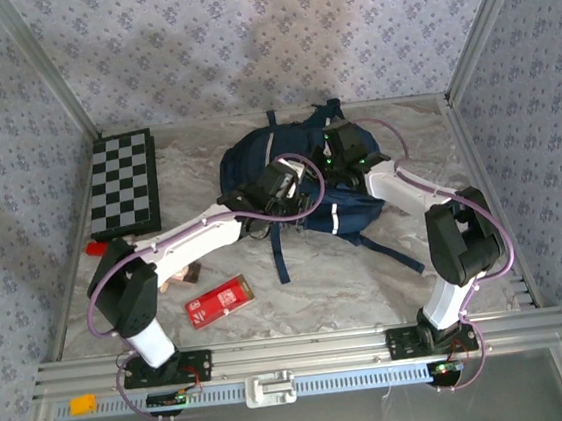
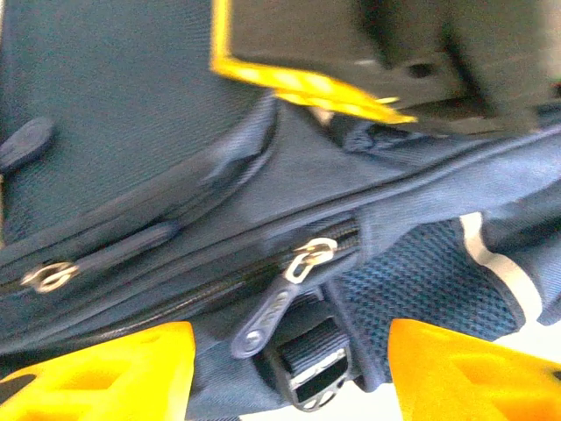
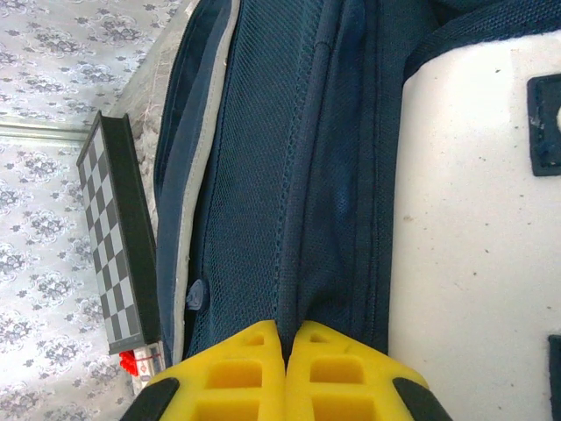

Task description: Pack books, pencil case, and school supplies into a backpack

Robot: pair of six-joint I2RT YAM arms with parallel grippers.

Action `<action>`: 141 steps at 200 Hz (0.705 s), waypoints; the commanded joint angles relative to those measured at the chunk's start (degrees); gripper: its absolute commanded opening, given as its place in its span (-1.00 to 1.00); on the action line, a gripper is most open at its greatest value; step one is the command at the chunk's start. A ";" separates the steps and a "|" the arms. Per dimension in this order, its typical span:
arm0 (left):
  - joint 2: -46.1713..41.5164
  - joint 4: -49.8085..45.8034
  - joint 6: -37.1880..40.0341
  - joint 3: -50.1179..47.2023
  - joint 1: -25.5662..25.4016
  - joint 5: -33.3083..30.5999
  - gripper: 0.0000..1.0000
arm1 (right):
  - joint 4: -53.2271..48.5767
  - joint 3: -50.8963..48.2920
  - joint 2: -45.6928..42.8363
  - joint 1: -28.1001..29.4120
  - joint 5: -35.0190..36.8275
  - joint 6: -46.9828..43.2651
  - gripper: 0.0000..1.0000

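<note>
The navy backpack lies at the back middle of the table. My left gripper hovers over its left side, open. In the left wrist view its yellow fingers stand apart on either side of a dark zipper pull and a strap buckle, touching neither. My right gripper, dark with a yellow edge, shows above the zipper. My right gripper is on the backpack's top, and its fingers are shut on a fold of blue fabric. The red pencil case lies near the front left.
A black-and-white chequered board lies at the back left, with a tiny red block at its near corner. A small brownish item sits beside the left arm. Dark straps trail forward from the backpack. Patterned walls enclose three sides.
</note>
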 commanded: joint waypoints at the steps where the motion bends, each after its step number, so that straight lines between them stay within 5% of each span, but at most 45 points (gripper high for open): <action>1: 2.61 -3.49 3.24 3.63 0.32 2.81 0.16 | 4.77 3.47 -0.09 -0.08 -2.34 0.42 -1.00; 141: 8.50 -0.23 2.13 6.01 1.70 -0.03 -0.35 | 5.43 3.35 0.15 -0.18 -2.79 1.13 -1.00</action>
